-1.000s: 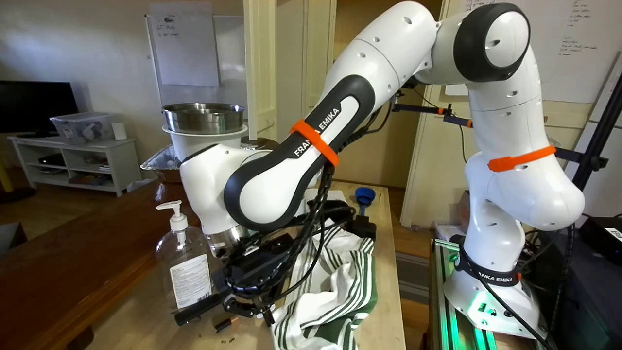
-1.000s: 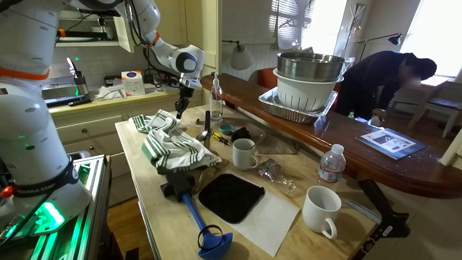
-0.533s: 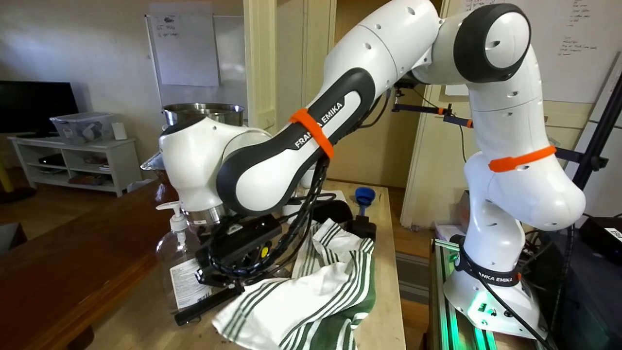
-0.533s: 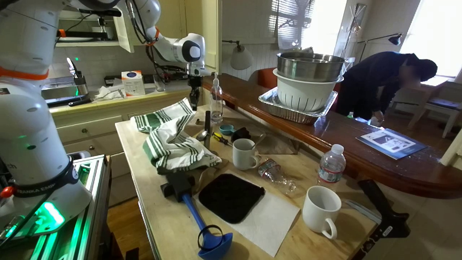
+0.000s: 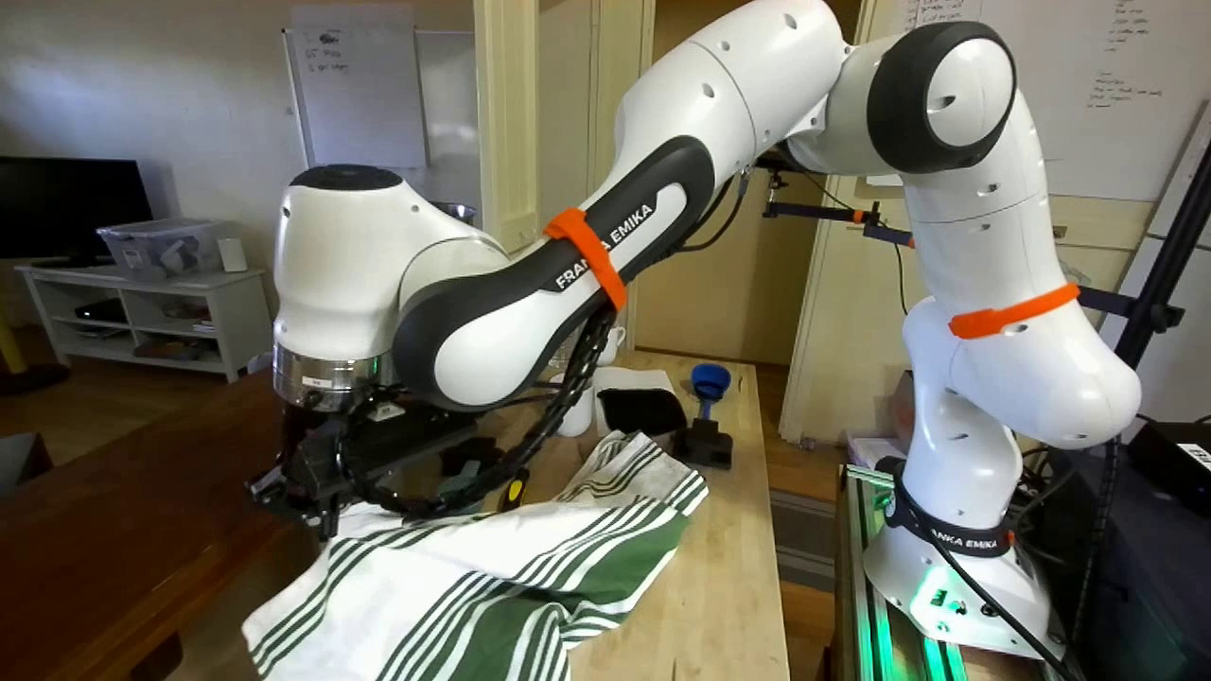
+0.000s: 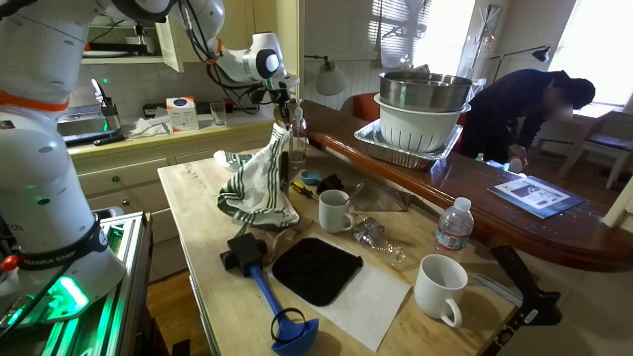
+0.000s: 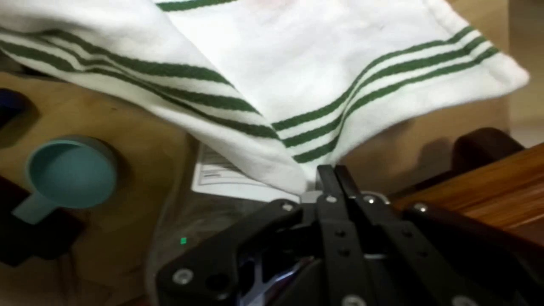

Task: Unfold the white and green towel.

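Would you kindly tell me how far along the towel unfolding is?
Done: in an exterior view, the white and green towel shows a broad, opened-out striped stretch.
In hand: the gripper is shut on one edge, holding it above the table.
Left: folds show in the wrist view, so it likely needs spreading flat and releasing.

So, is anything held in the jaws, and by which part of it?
Yes: the white and green towel, pinched by its white edge, beside green stripes.

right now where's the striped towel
In an exterior view the white and green towel is left of centre, partly on the table, just left of the soap bottle; the wrist view shows its raised edge pinched in the gripper.
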Motion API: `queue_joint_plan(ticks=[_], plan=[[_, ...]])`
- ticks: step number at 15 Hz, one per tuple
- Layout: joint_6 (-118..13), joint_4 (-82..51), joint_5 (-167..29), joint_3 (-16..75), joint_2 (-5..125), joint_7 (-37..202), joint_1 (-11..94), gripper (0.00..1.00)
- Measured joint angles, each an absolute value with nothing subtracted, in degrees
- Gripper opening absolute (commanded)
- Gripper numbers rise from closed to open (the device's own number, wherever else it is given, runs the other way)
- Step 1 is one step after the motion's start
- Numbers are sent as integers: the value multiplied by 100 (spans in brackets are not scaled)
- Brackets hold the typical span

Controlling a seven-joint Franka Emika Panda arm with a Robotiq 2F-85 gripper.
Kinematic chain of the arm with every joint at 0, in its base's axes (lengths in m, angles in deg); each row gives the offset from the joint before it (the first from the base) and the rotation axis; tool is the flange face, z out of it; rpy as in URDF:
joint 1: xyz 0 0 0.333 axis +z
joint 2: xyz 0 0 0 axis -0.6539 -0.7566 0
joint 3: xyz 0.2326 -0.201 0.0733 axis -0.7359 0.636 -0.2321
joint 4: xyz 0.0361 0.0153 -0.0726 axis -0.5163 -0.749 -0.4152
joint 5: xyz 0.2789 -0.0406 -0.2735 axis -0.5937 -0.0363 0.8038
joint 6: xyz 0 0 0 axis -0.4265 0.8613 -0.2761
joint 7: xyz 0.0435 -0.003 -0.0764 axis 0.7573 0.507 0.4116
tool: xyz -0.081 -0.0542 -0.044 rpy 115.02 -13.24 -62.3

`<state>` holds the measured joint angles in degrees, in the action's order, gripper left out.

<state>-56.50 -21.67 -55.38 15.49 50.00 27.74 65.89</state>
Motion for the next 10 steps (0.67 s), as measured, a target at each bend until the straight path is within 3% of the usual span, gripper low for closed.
queue_joint_plan(ticks=[4,10], plan=[[-6601,-2188,-5866,1450,4619,3319,6592,1],[-6969,-2370,-6546,1360,4500,3764,6695,1]])
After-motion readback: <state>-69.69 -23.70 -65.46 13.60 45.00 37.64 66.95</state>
